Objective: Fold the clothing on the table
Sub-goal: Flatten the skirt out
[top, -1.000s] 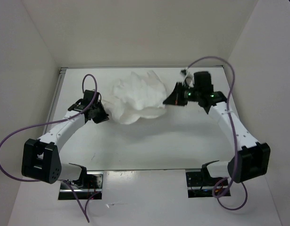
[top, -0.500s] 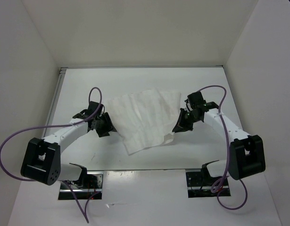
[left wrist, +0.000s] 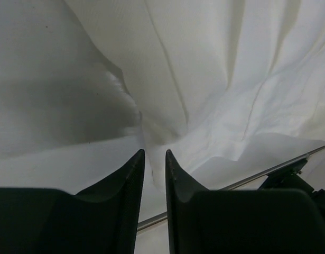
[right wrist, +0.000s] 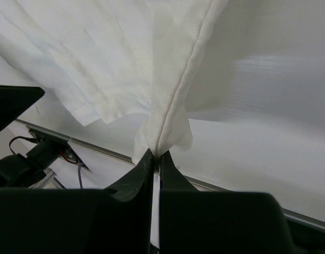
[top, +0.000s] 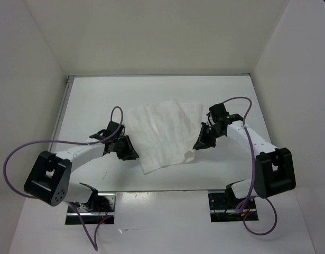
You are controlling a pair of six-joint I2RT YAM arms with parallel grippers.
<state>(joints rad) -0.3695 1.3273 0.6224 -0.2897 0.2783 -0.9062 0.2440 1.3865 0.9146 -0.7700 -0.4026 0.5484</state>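
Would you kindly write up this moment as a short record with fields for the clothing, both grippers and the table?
Clothing: white fabric, spread out and wrinkled, lying mid-table
Left gripper: jaws slightly apart, tips at the clothing's left edge, nothing visible between them
Right gripper: shut on a fold at the clothing's right edge
Table: white top, carrying the clothing

Creased white clothing (top: 162,135), ctr of table (top: 88,100)
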